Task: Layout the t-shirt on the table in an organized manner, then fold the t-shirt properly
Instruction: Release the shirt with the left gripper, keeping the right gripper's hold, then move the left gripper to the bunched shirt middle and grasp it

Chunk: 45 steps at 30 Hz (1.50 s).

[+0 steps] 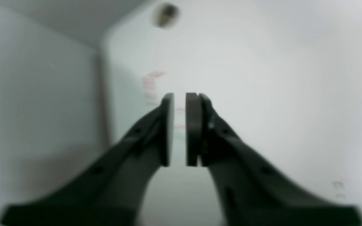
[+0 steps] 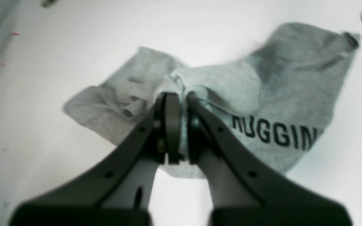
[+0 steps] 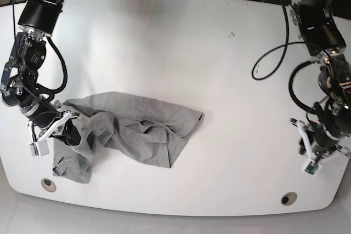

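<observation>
The heather-grey t-shirt [image 3: 142, 130] lies crumpled on the left half of the white table [image 3: 164, 42], one end bunched up. In the right wrist view black letters reading "HUGGIN" show on the t-shirt [image 2: 278, 94]. My right gripper [image 2: 182, 95] is shut on a raised fold of the fabric, and in the base view this right gripper [image 3: 70, 130] sits at the shirt's left end. My left gripper [image 1: 180, 97] hovers over bare table far from the shirt, its pads a narrow slit apart with nothing between them. In the base view the left gripper [image 3: 318, 154] is near the table's right edge.
Two round grey grommets [image 3: 48, 184] [image 3: 288, 198] sit near the table's front edge. Faint red dashes [image 1: 151, 84] mark the surface ahead of the left gripper, with a grommet [image 1: 166, 14] beyond. A black cable [image 3: 274, 58] loops over the right side.
</observation>
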Each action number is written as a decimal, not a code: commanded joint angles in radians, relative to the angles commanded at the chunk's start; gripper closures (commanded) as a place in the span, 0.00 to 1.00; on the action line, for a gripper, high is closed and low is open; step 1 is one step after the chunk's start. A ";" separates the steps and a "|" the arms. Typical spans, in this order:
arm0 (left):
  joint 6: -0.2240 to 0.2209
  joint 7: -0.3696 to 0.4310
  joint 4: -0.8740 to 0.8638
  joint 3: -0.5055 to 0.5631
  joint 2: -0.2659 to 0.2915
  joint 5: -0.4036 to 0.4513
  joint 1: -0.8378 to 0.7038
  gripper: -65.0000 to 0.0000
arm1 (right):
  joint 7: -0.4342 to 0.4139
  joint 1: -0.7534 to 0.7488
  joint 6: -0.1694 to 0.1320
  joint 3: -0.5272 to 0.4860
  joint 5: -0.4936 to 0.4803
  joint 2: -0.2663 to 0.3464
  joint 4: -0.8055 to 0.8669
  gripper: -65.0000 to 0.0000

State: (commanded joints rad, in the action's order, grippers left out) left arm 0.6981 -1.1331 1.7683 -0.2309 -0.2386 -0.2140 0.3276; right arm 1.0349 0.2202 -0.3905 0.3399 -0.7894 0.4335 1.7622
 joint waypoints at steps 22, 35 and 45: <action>0.000 0.512 -0.192 0.459 0.203 0.049 -0.115 0.21 | 0.000 -0.055 -0.002 0.000 0.074 -0.011 0.017 1.00; 0.000 0.664 -0.457 0.551 0.302 0.172 0.015 0.21 | 0.000 -0.068 -0.002 0.002 0.074 -0.011 0.017 1.00; -0.116 0.796 -0.700 0.698 0.338 0.172 0.141 0.21 | 0.000 -0.078 -0.002 0.002 0.074 -0.009 0.017 1.00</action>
State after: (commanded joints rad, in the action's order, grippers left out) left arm 0.5823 -0.3368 1.0687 0.4672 0.0990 -0.0422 0.4687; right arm 1.0349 0.1419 -0.3920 0.3414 -0.7158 0.4242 1.7791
